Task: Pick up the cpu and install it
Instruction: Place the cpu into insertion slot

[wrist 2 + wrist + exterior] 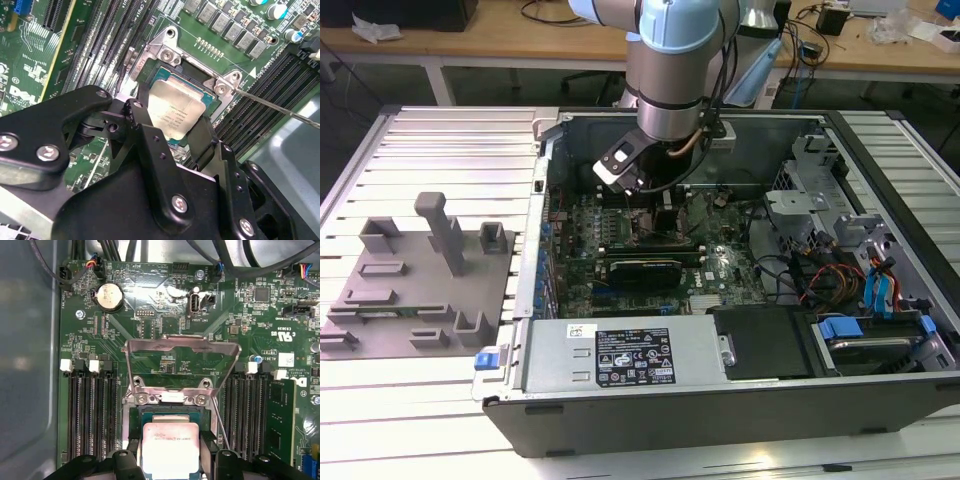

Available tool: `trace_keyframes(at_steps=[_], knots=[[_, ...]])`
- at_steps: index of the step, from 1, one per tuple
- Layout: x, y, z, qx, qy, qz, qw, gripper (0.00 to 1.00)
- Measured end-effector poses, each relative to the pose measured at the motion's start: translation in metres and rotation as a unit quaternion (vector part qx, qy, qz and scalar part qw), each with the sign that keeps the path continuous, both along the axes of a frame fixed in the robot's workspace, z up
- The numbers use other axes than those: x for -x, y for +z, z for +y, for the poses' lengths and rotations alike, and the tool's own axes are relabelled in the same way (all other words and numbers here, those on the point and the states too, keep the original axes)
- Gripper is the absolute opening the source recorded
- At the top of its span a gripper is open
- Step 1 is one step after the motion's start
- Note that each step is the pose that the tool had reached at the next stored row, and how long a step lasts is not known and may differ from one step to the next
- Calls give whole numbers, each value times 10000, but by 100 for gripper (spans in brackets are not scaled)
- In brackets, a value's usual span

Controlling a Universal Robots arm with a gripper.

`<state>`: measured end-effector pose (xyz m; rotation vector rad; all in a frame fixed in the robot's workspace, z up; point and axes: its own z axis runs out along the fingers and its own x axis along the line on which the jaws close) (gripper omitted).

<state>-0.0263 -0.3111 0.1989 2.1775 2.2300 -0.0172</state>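
The cpu (171,445), a small square chip with a pale silvery top, sits between my gripper's (171,456) two black fingers (131,456), which press on its opposite edges. It hangs level, right over the dark socket (135,416) on the green motherboard, at or just above the seat. The socket's metal load plate (180,341) stands tipped up behind it. In the second wrist view the cpu (175,107) lies inside the socket frame (167,47), flanked by the fingers (137,117) of my gripper (170,127). In the exterior view my gripper (645,195) reaches down into the open computer case (720,420).
Memory slots (90,415) run along both sides of the socket, and a thin lever rod (220,422) angles beside it. A silver power supply box (620,355) lies along the case front; drive cages and cables (840,260) fill the exterior view's right. A grey moulded tray (410,290) rests on the slatted table at the exterior view's left.
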Motion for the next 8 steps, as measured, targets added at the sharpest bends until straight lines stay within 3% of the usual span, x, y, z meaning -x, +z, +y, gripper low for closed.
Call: trace_keyframes(at_steps=[8], knots=[[-1,-9,1,-1,-72,0,10000,55]])
